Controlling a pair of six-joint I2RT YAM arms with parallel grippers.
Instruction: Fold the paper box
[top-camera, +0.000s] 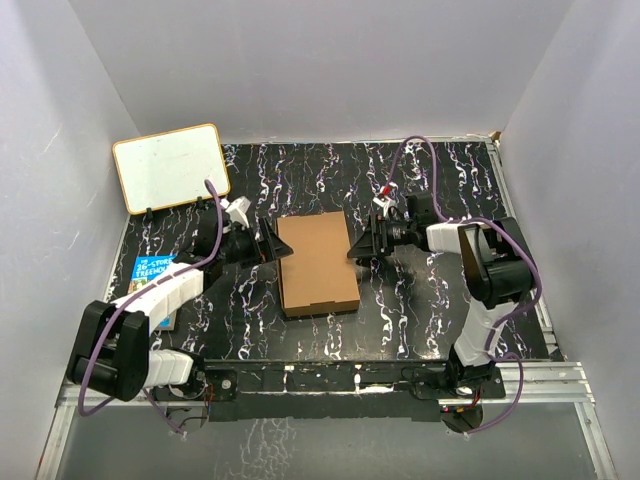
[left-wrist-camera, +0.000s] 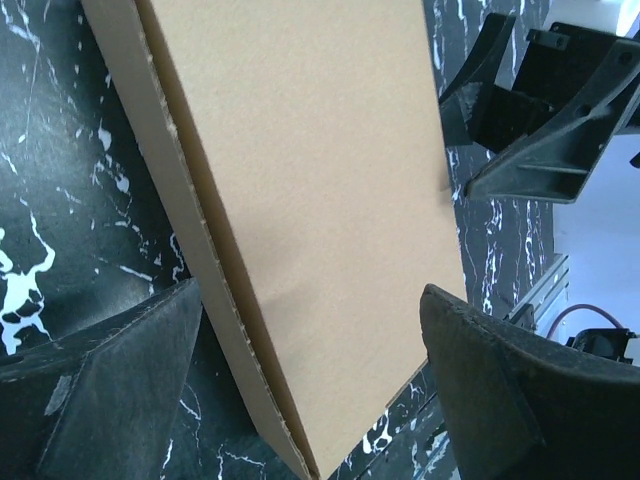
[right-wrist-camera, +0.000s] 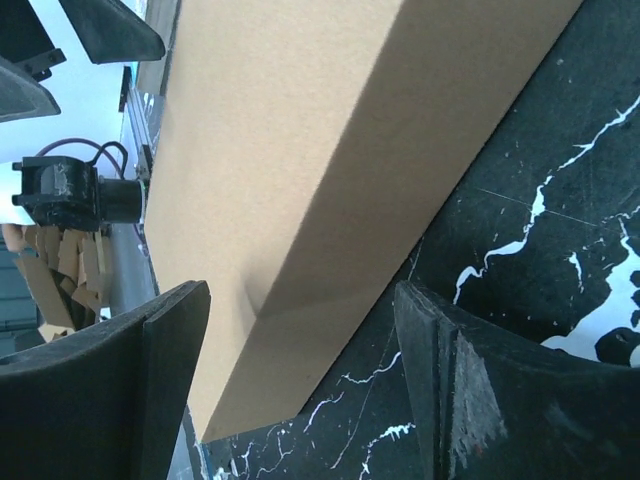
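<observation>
- paper box is sitting folded shut at frame centre on the bench, long axis running top to bottom.
- left gripper is facing its upper-left edge, jaws spread, holding nothing.
- right gripper is mirroring it at the upper-right edge, also spread and empty; both look equally near.

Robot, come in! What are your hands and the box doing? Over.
Left gripper open, left of paper box. Right gripper open, on its right. Box closed up, lying flat. White board and book off to the far left.

Paper box: matt brown corrugated cardboard.
</observation>
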